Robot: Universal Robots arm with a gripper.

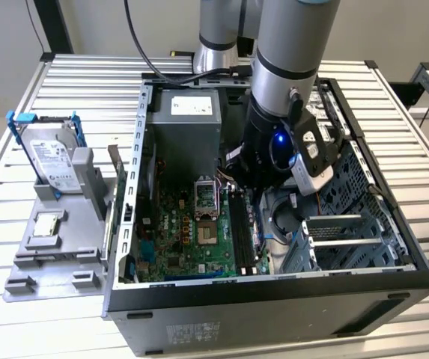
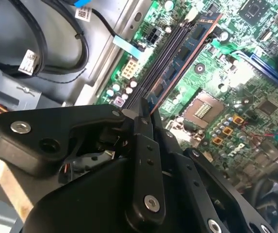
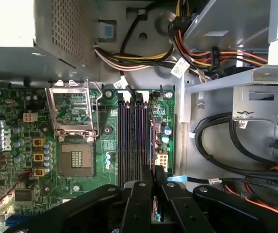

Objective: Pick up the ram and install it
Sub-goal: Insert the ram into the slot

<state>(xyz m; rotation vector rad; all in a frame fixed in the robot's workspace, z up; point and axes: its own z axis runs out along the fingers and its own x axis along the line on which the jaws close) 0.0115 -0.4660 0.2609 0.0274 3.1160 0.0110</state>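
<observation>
My gripper (image 1: 253,173) reaches down into the open computer case (image 1: 274,299), over the green motherboard (image 1: 173,243). The ram (image 2: 185,48), a narrow blue stick with dark chips and a copper-coloured edge, runs out from between the black fingers (image 2: 143,145). It lies along the black memory slots (image 3: 131,141) and low over them; whether it touches a slot I cannot tell. In the first wrist view the ram (image 3: 152,145) shows edge-on as a thin line, with the gripper (image 3: 153,171) shut on it.
A CPU socket (image 3: 73,158) sits beside the slots, and the grey power supply (image 1: 188,120) is behind them. Cable bundles (image 3: 226,150) and a metal drive cage (image 1: 349,232) crowd the other side. A hard drive in a blue-handled bracket (image 1: 49,153) stands outside on the slatted table.
</observation>
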